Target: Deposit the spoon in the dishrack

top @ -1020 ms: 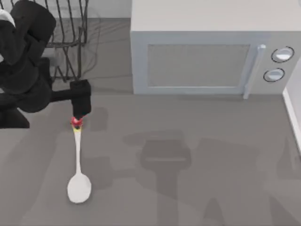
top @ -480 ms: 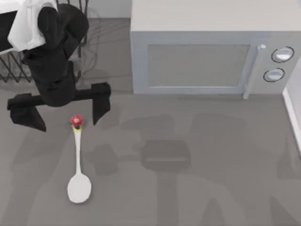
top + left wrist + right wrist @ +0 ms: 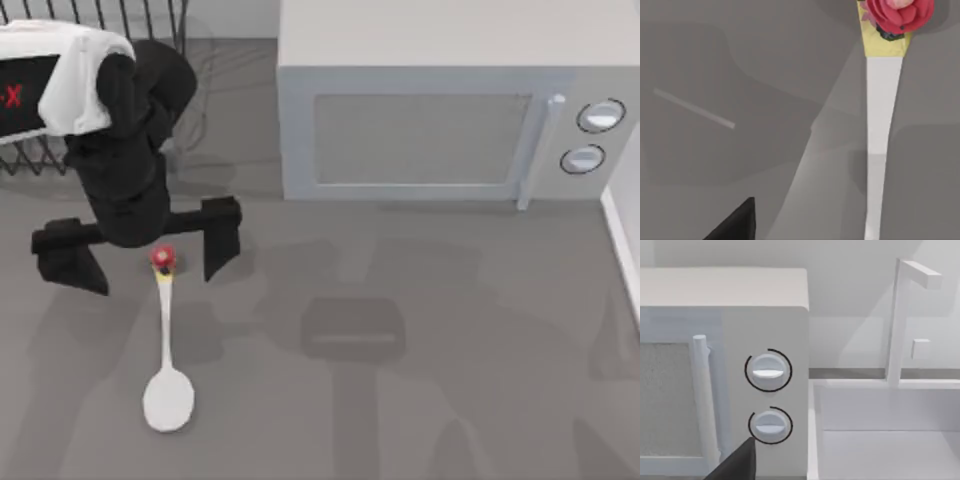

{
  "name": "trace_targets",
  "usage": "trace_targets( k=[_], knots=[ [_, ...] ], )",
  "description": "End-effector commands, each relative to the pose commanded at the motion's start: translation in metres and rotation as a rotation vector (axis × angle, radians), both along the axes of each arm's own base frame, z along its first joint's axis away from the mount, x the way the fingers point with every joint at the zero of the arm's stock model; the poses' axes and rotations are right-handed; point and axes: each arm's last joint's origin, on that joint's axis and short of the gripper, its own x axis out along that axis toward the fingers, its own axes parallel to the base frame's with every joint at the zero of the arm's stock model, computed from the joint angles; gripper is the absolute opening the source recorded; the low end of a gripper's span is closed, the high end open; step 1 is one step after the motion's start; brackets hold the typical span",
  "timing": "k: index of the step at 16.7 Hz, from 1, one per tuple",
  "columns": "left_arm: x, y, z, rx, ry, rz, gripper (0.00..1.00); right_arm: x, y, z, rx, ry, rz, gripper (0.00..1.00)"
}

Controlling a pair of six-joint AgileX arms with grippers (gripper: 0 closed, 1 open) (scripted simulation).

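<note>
Top view: the left gripper [image 3: 140, 252] has moved right, toward the spoon, since a second ago — its jaws are still spread wide, now one to each side of the knob of the spoon [image 3: 166, 345], nothing pinched. A grasp seems to be in preparation. The spoon is left flat on the counter [image 3: 420, 400], well short of the dishrack [image 3: 100, 20] at far left.

Left wrist view: the handle [image 3: 881, 125] is seen running straight — knob far, bowl near.
</note>
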Motion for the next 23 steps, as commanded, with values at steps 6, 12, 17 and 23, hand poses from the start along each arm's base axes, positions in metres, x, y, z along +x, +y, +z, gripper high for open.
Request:
trace_targets(
  k=[6, 12, 17, 23],
  knots=[
    [-0.002, 0.000, -0.064, -0.001, -0.003, 0.001, 1.00, 0.000, 0.000, 0.000, 0.000, 0.000, 0.000, 1.00],
    [-0.002, 0.000, -0.067, 0.000, -0.001, 0.001, 0.85, 0.000, 0.000, 0.000, 0.000, 0.000, 0.000, 1.00],
    [-0.002, 0.000, -0.067, 0.000, -0.001, 0.001, 0.47, 0.000, 0.000, 0.000, 0.000, 0.000, 0.000, 1.00],
    [-0.002, 0.000, -0.067, 0.000, -0.001, 0.001, 0.02, 0.000, 0.000, 0.000, 0.000, 0.000, 0.000, 1.00]
  ],
)
